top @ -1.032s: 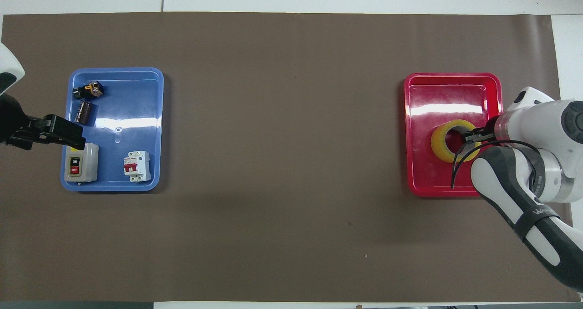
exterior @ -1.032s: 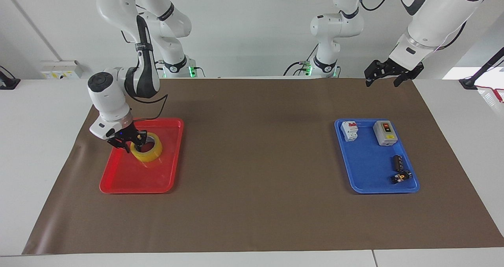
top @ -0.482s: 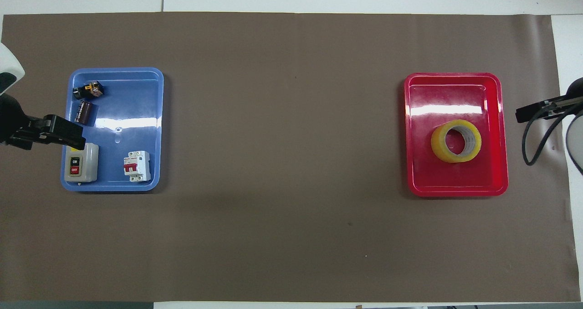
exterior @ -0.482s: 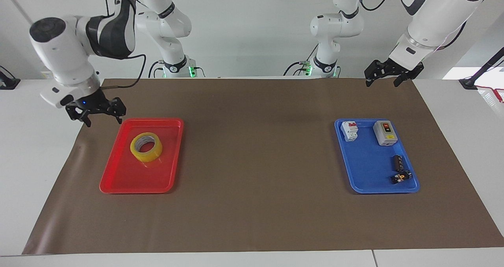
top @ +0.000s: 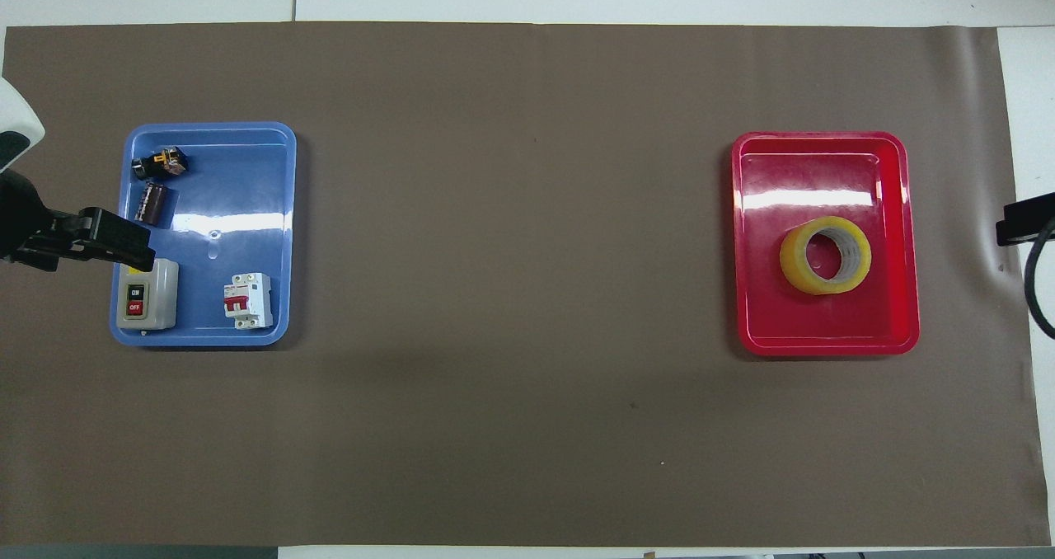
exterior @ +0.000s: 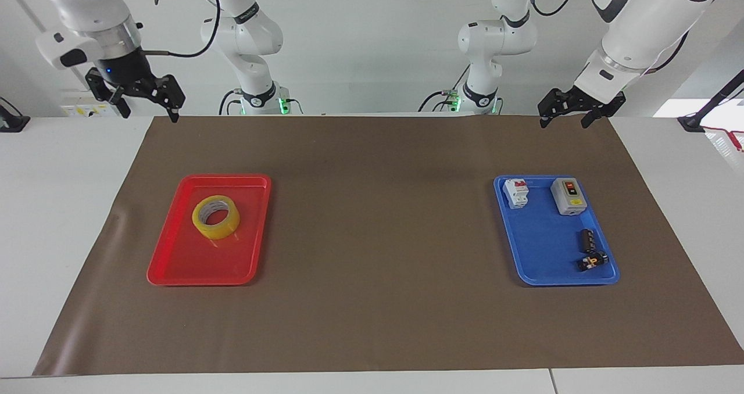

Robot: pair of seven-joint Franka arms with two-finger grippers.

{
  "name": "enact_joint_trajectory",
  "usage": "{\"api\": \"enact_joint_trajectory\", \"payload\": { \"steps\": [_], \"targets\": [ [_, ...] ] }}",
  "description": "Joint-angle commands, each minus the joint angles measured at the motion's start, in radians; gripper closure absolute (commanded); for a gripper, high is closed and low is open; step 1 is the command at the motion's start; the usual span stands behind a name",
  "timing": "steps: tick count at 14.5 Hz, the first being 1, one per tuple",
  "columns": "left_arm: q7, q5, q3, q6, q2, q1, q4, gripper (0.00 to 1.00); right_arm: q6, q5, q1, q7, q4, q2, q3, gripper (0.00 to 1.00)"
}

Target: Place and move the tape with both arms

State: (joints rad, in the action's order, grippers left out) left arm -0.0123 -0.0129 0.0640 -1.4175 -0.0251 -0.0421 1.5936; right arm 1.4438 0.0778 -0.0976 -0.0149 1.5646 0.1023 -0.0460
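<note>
- The right hand (exterior: 146, 104) hangs raised over the red tray. Its fingers point down and stand apart, holding nothing.
- The left hand (exterior: 562, 114) hangs raised over the blue tray. It is tilted, its fingers spread and empty.
- One roll of tape (exterior: 216, 216) lies flat in the red tray (exterior: 174, 266), in the half nearer the robots. It touches neither hand.
- There are two trays. The red tray sits toward the right arm's end of the brown mat (exterior: 378, 237), and the blue tray (exterior: 537, 254) sits toward the left arm's end.
- The blue tray holds four things. A white breaker (exterior: 515, 192) and a grey switch box (exterior: 568, 196) lie along its edge nearest the robots. A dark cylinder (exterior: 587, 240) and a small black part (exterior: 592, 261) lie toward its farthest corner.
- The mat between the two trays is a wide bare stretch. A broad bare strip also runs along the mat's edge farthest from the robots.
- The white surface (exterior: 58, 208) shows past the mat's edges.
</note>
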Motion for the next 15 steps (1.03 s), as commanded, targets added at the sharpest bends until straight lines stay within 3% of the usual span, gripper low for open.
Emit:
{"api": "enact_joint_trajectory", "payload": {
  "steps": [1,5,12,15],
  "targets": [
    [0.011,-0.010,-0.003,-0.011,-0.022,0.005,0.017,0.00,-0.037,-0.018,0.002,-0.011,-0.017,-0.018,-0.009,0.00],
    [0.011,-0.010,-0.003,-0.011,-0.024,0.005,0.017,0.00,-0.046,-0.024,0.035,-0.016,-0.084,-0.079,-0.018,0.00],
    [0.011,-0.010,-0.003,-0.011,-0.024,0.005,0.017,0.00,-0.022,-0.029,0.062,-0.080,-0.063,-0.073,-0.017,0.00],
    [0.011,-0.010,-0.003,-0.011,-0.024,0.005,0.017,0.00,-0.043,-0.091,0.047,-0.077,-0.078,-0.078,-0.009,0.00]
  ]
}}
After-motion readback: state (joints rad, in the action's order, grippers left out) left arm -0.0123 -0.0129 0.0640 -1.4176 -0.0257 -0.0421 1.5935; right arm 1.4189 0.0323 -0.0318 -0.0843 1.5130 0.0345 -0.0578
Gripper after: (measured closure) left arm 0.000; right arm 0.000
